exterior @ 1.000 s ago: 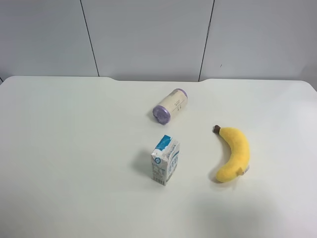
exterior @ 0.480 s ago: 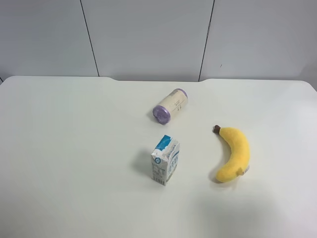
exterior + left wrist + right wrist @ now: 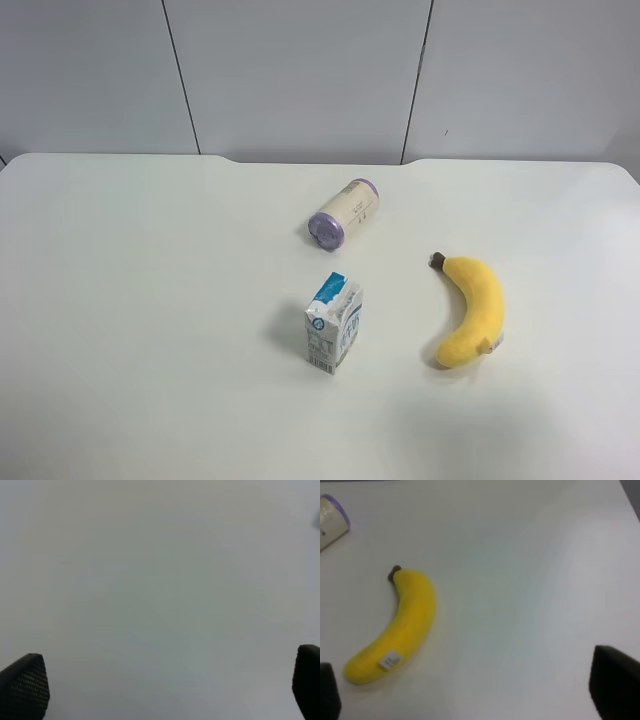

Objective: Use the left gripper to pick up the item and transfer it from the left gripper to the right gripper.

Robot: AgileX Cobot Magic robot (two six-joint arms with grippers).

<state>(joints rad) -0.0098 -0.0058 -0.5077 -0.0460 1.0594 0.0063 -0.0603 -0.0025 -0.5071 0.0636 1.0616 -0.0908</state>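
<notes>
We find no legible text in any view. The milk carton [image 3: 334,324] carries dark print and a round mark on its white faces, too small to read. The cream cylinder [image 3: 344,213] bears faint marks, and the banana's tag [image 3: 390,660] shows grey lines, all unreadable.

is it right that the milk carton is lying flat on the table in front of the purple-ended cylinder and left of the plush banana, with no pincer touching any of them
Not quite. The milk carton is standing upright, not lying flat, as the exterior high view shows. The rest holds: it sits on the table in front of the purple-ended cylinder and left of the plush banana, and no pincer touches any of them.
</notes>
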